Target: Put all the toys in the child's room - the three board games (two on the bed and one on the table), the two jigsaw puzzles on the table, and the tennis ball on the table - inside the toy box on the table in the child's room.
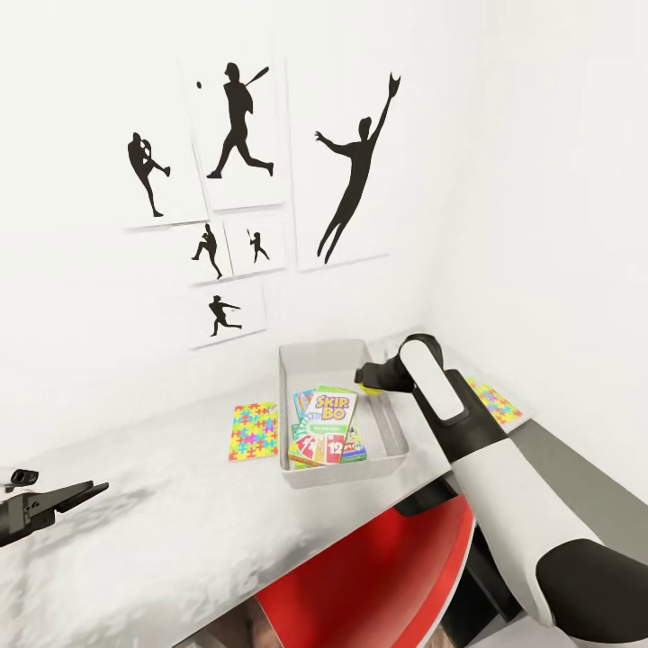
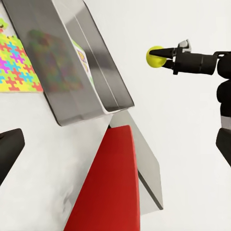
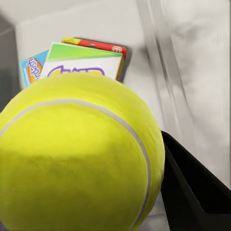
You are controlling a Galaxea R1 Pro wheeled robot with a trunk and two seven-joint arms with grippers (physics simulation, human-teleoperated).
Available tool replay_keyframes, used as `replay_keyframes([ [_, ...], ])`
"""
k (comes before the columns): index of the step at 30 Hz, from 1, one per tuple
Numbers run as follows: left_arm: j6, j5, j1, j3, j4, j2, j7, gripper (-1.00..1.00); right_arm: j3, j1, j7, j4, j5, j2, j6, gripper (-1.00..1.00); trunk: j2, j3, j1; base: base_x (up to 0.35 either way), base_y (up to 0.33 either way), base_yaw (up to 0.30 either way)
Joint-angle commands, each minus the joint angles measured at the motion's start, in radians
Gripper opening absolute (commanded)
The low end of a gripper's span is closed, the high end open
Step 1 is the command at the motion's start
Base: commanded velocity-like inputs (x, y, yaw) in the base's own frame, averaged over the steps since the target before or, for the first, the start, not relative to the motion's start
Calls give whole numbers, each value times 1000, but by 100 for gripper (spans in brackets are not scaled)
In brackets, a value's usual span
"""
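On the table (image 1: pixel 162 504) stands the light grey toy box (image 1: pixel 394 443). Inside it the board games (image 1: pixel 328 423) lie overlapping, a white-green lid on top. My right gripper (image 1: pixel 365 379) is shut on the yellow tennis ball (image 1: pixel 371 389) and holds it over the box's far right part. Up close, the tennis ball (image 3: pixel 77 154) hangs above the board games (image 3: pixel 72 57). One jigsaw puzzle (image 1: pixel 254 430) lies flat just left of the box, another jigsaw puzzle (image 1: pixel 493 401) to its right, partly behind my arm. My left gripper (image 1: pixel 40 493) hovers open and empty at the table's near left.
A red chair (image 1: pixel 378 576) is tucked under the table's front edge below the toy box. White walls with black sports-silhouette pictures (image 1: pixel 238 117) close off the far side and the right. The table's left half lies bare in front of my left gripper.
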Motion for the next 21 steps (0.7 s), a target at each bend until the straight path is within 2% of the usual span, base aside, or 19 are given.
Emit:
replay_keyframes([
  [1,11,1,-1,0,0,0,-3,100,2,-1,-13,0,-11,-1,3,-100,-2,-2,1,0,0,0],
  [7,11,1,-1,0,0,0,-2,100,7,6,-14,3,-9,-18,3,-100,-2,-2,1,0,0,0],
  [9,11,1,-1,1,0,0,-2,100,21,7,-14,8,-10,-22,3,-100,-2,-2,1,0,0,0],
  [13,11,0,-1,1,0,1,-2,100,43,7,-14,37,-10,-21,3,-100,-2,-4,1,0,0,0],
  [21,11,-1,-1,1,0,1,-1,100,47,8,-13,72,-10,-21,3,-100,-2,-16,1,0,0,0],
])
